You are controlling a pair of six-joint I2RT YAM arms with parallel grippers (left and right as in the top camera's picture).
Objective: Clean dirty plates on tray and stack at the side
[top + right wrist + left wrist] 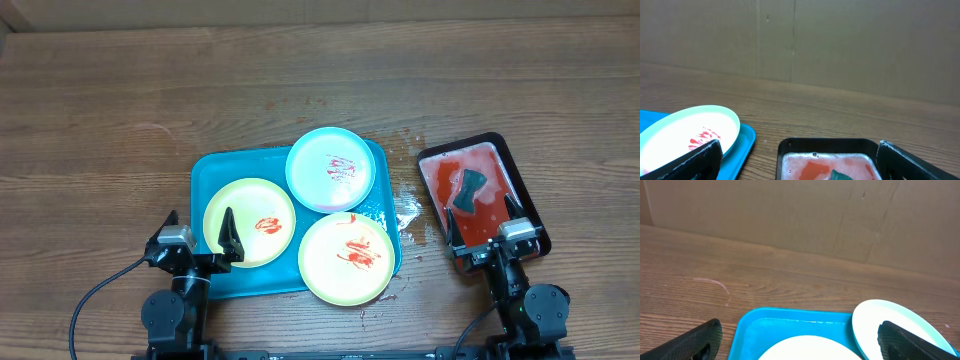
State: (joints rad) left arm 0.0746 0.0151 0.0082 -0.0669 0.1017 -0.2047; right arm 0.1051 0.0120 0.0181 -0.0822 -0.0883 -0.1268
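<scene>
A turquoise tray (215, 168) holds three plates smeared with red sauce: a pale yellow plate (249, 222) at left, a light blue plate (331, 169) at the back, and another pale yellow plate (346, 257) overhanging the front right rim. My left gripper (200, 232) stands open at the tray's front left, over the left yellow plate's edge, with nothing in it. In the left wrist view the tray (755, 330) and the blue plate (875, 320) lie ahead of the open gripper (799, 327). My right gripper (484, 222) is open and empty.
A black tray (460, 144) of foamy red liquid with a dark sponge (467, 190) sits right of the turquoise tray, under the right gripper (799, 146); its rim (825, 145) shows between the fingers. Wet splashes (408, 212) mark the wood between the trays. A cardboard wall stands behind.
</scene>
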